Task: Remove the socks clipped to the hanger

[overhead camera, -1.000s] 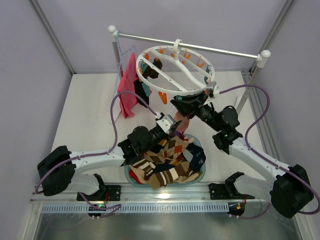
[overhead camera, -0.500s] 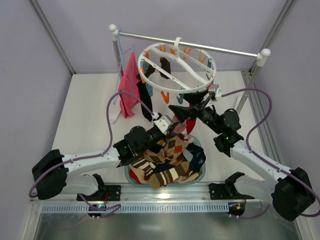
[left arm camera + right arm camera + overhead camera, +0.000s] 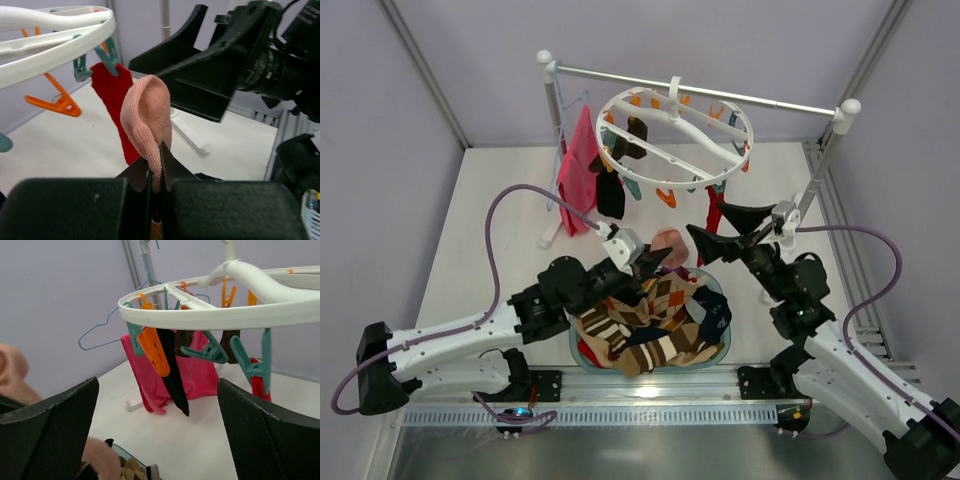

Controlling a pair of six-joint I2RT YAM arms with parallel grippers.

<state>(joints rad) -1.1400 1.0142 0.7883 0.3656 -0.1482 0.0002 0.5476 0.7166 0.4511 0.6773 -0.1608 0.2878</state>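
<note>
The white ring hanger (image 3: 675, 135) hangs from the rail, with a black sock (image 3: 610, 196), a dark brown sock (image 3: 636, 134) and a red sock (image 3: 713, 214) clipped to it. My left gripper (image 3: 655, 258) is shut on a peach sock (image 3: 667, 240) that hangs free of the clips. In the left wrist view that peach sock (image 3: 147, 110) stands up from the gripper (image 3: 156, 156), in front of the red sock (image 3: 112, 90). My right gripper (image 3: 722, 228) is open below the ring's near edge, holding nothing. In the right wrist view its gripper (image 3: 157, 435) faces the black sock (image 3: 172, 365) and the ring (image 3: 225, 315).
A clear bowl (image 3: 720, 300) heaped with patterned socks sits between the arm bases. A pink cloth (image 3: 578, 175) and a light-blue wire hanger (image 3: 100, 330) hang at the rail's left post. The metal rail (image 3: 770, 101) spans the back on white posts.
My right gripper has opened and drawn back down and to the right from the ring. The ring has swung back level. My left gripper has pulled the peach sock slightly left.
</note>
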